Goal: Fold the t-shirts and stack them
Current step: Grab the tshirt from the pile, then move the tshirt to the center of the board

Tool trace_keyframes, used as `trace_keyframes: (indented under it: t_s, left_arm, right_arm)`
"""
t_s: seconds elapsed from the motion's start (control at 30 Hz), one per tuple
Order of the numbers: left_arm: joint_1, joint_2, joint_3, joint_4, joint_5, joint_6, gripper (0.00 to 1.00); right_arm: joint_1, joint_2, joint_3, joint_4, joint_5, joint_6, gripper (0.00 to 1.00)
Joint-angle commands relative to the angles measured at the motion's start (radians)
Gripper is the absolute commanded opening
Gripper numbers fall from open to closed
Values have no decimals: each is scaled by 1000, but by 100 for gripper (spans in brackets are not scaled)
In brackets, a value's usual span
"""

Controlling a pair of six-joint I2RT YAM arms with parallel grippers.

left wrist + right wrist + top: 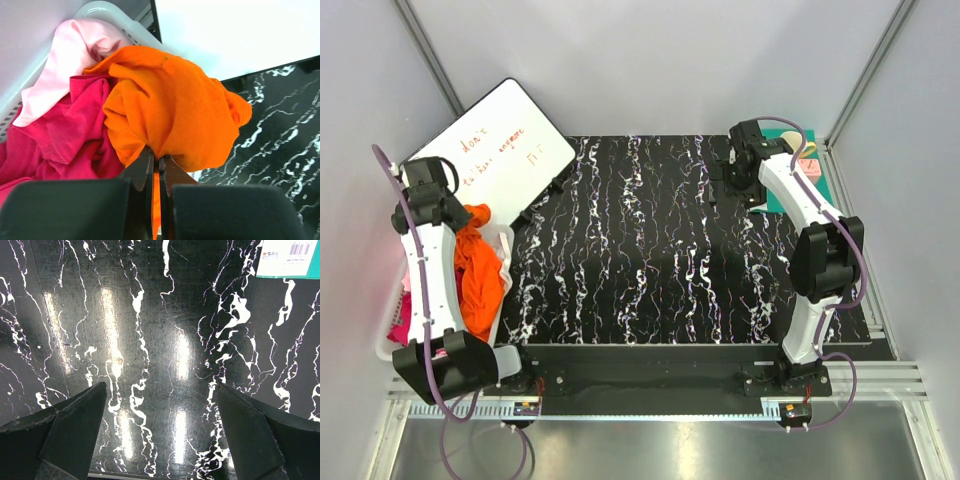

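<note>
**Twin white-and-black arms, purple cabling**

The left arm (425, 270) and the right arm (798, 195) share one build: smooth white link shells joined by bulky black joint housings. A thin purple cable (785, 122) loops outside each arm, running from behind the tool end down to a black base (798, 378). The left gripper (157, 159) has dark, tapering fingers (142, 170) set on matt charcoal blocks. The right gripper (160, 390) has broad, wedge-shaped dark fingers (75, 415) with rough, grainy edges.
</note>
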Motion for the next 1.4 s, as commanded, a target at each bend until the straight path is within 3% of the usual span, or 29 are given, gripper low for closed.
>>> trace_keyframes:
  t_s: [0.0,0.27,0.57,0.87,1.1,1.37]
  left_arm:
    - [0,-41,-7,81,113,-85,0]
    - [-42,-38,80,98,207,-166,0]
    - [-168,-96,310,86,146,-162,0]
    - [-226,-58,579,75,347,-162,0]
    - [-359,92,775,74,543,-183,0]
    - [-529,227,710,83,479,-162,0]
  right_arm:
    - [20,3,28,-12,-14,-5,100]
    - [24,-7,22,-13,-8,-6,100]
    - [26,-34,-26,-12,-4,-13,100]
    - [25,-45,-21,-6,-4,-16,100]
    - [28,-53,-43,-4,39,-14,100]
    - [24,-74,-44,-3,131,-10,100]
